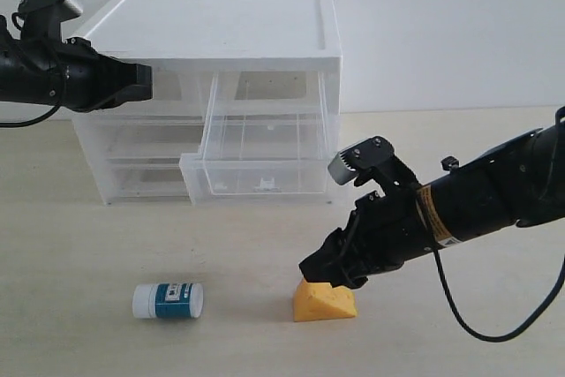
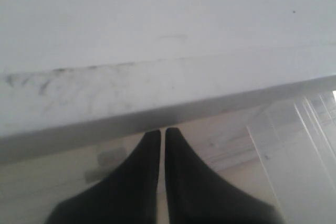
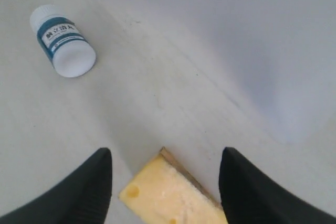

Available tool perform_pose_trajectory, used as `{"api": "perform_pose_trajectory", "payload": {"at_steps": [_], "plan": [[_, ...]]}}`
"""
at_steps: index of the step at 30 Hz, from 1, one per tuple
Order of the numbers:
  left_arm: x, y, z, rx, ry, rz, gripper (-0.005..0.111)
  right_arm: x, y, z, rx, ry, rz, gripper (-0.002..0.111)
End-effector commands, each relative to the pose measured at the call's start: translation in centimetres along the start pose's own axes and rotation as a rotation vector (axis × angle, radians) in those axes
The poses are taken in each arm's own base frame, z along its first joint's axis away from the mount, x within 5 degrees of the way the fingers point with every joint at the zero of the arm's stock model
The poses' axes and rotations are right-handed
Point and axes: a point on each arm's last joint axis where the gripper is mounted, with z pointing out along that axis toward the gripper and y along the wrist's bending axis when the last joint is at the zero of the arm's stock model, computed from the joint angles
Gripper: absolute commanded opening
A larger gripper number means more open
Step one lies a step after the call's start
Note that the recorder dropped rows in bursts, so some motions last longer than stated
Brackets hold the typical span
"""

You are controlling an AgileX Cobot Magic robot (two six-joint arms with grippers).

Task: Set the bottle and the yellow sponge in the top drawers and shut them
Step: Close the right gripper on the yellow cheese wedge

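Exterior view: I see a pale worktop (image 1: 79, 245) and white wall (image 1: 441, 24); the small white teal-banded plastic bottle (image 1: 168, 300) and yellow wedge-shaped sponge (image 1: 325, 302) lie toward the front edge. Left wrist view: my left fingers (image 2: 136, 182) are pressed together, close to the white cabinet top (image 2: 157, 51). Right wrist view: my right fingers (image 3: 89, 192) are spread, sponge between them.

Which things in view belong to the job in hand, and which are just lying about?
Job in hand:
bottle
yellow sponge
pulled-out top drawer
other top drawer
right gripper, open at the sponge
left gripper, shut

Not part of it:
full-width lower drawers
table
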Motion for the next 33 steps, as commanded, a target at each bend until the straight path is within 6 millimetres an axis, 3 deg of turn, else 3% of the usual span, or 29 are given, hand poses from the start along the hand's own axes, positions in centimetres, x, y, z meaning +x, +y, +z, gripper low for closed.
{"api": "perform_pose_trajectory", "payload": {"at_steps": [1,7,15,28,33], "plan": [[-0.6,0.6,0.1,-0.051,-0.031,-0.022,0.004,0.4,0.4,0.4,0.007,0.041,0.018,0.054],[-0.6,0.6,0.0,-0.055,-0.032,-0.022,0.004,-0.6,1.3,-1.2,0.013,-0.007,0.016,0.054],[-0.6,0.6,0.1,-0.052,-0.031,-0.022,0.004,0.9,1.4,-2.2,0.047,0.009,0.025,0.054],[-0.6,0.6,0.0,-0.055,-0.032,-0.022,0.004,0.8,1.5,-2.2,0.051,0.014,-0.118,0.054],[-0.6,0.6,0.0,-0.055,-0.032,-0.022,0.004,1.5,1.3,-1.1,0.054,0.053,-0.119,0.054]]}}
